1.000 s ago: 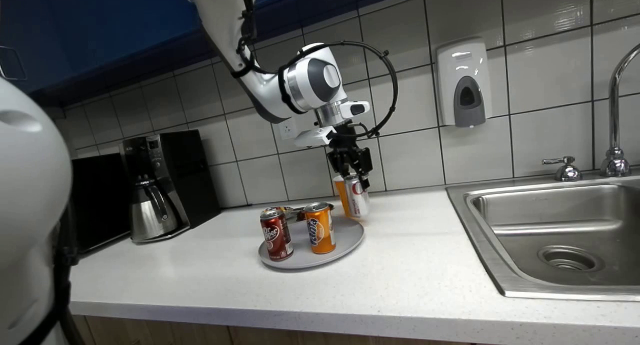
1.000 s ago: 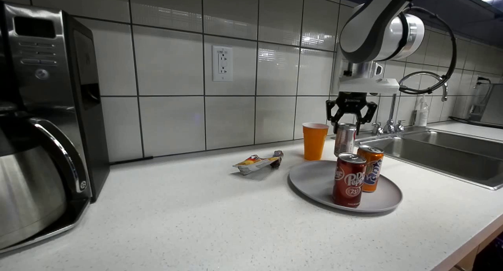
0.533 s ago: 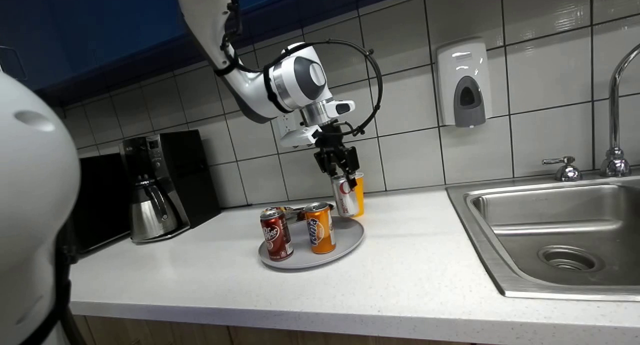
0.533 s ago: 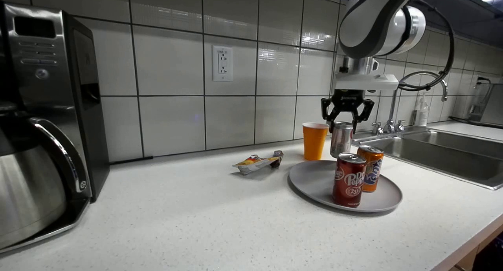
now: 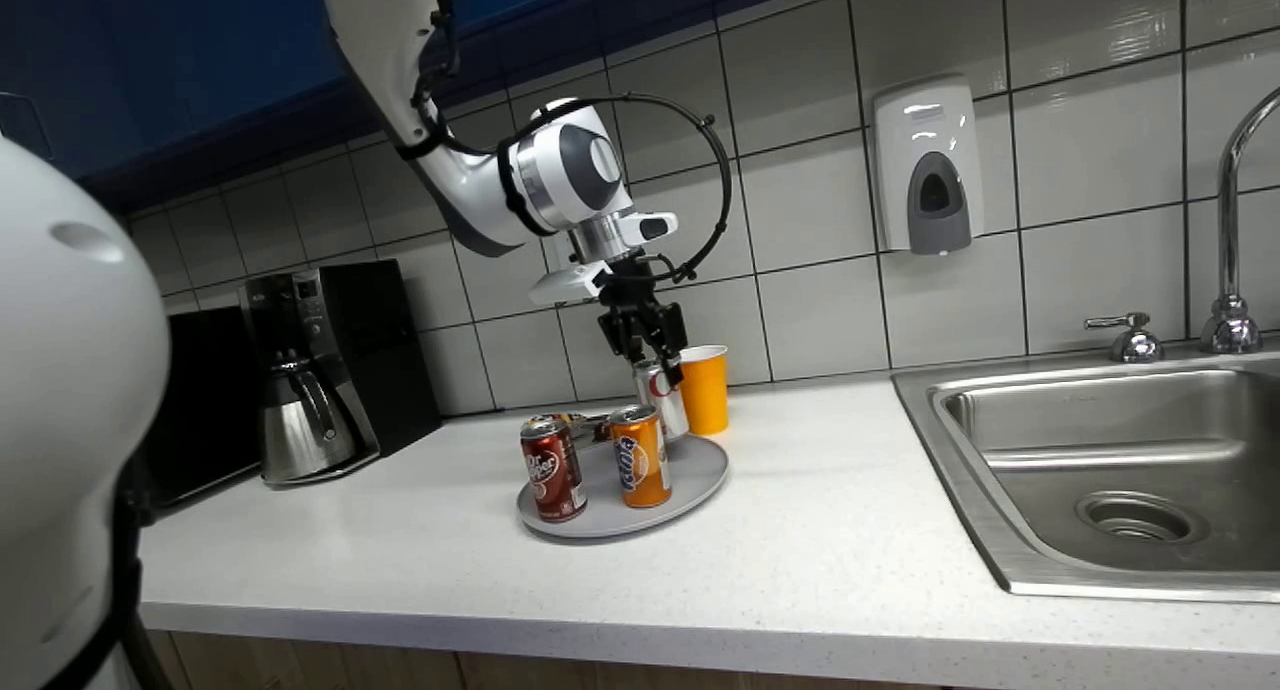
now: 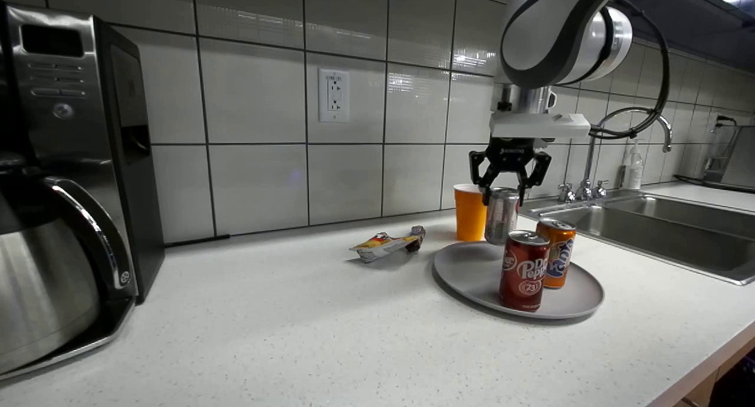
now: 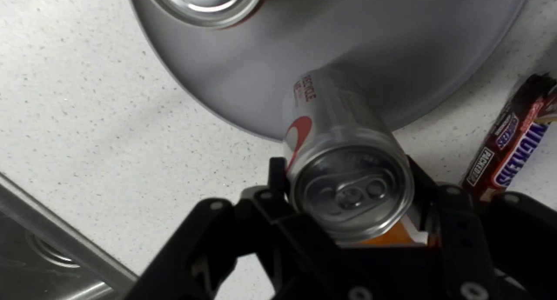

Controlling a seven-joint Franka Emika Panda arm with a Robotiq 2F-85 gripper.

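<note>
A wide lane lay open between the front edge of the counter (image 5: 800, 580) and the plate (image 6: 472, 271). The Dr Pepper can (image 6: 522, 274) and the Fanta can (image 5: 640, 457) obstructed the plate's front part; toward the counter's back edge, the orange cup (image 5: 706, 390) left little room behind the silver can (image 6: 501, 218).

The Dr Pepper (image 6: 522, 272) and Fanta (image 6: 560, 253) stand on the plate (image 6: 470, 270), the held can (image 6: 502, 219) behind.
</note>
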